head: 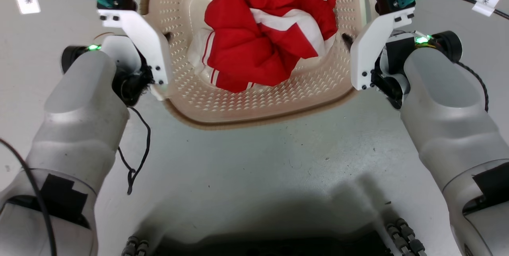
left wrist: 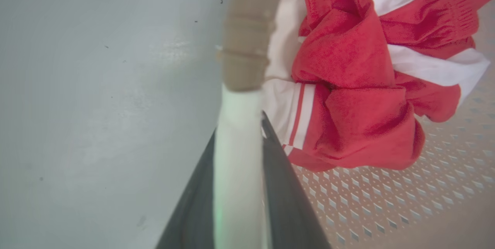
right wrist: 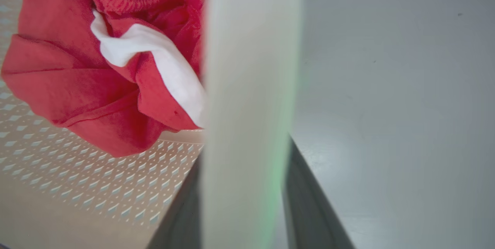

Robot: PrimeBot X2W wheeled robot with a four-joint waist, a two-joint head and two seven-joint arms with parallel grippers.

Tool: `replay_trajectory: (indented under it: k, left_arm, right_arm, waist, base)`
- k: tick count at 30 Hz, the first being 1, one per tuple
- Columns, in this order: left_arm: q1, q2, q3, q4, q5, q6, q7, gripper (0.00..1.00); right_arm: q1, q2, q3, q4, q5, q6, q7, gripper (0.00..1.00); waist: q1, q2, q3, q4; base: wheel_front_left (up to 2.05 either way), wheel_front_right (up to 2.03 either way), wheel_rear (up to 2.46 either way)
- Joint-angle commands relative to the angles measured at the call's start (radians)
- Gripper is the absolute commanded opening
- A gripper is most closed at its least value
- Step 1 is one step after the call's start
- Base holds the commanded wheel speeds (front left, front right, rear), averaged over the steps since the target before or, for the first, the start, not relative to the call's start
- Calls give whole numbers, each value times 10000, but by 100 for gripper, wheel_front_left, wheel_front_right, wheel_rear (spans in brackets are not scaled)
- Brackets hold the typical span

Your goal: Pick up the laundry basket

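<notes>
Left jaws pinch the left handle (left wrist: pixel 236 156) at 9 o'clock on the laundry basket (head: pixel 278 103), right jaws the right handle (right wrist: pixel 247 86) at 3 o'clock; it sits at my 12 o'clock. Opposite grips, I judge, keep the red clothes (head: pixel 270 29) level in lifting.

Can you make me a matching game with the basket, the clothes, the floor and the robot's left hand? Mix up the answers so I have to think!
Things:
1. laundry basket
2. clothes
3. floor
4. left gripper

Descriptions:
A. red and white, bunched up in a heap
B. dark fingers on either side of a white handle
C. cream, full of little holes
D. plain pale grey

Pairs: 1-C, 2-A, 3-D, 4-B.
</notes>
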Motion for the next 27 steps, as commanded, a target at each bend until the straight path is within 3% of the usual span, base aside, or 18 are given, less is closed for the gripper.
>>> replay_trajectory:
  k: [1, 9, 27]
  left_arm:
    - [-98, 152, -74, 54, -61, 30, 16, 0]
    - [-123, 150, -776, 67, -535, 11, 98, 0]
    - [1163, -108, -2315, -2, -2590, -37, 3164, 0]
  right_arm:
    - [-165, 17, 91, 36, 121, -7, -4, 0]
    - [-172, -15, 693, 214, 651, -2, 30, 0]
    - [1400, 85, 2654, -46, 3607, 38, 4156, 0]
  waist:
    - [-1, 0, 1, 2]
    - [-1, 0, -302, 2]
    - [-1, 0, -3951, -290]
  base:
    - [0, 0, 0]
    - [0, 0, 0]
    - [0, 0, 0]
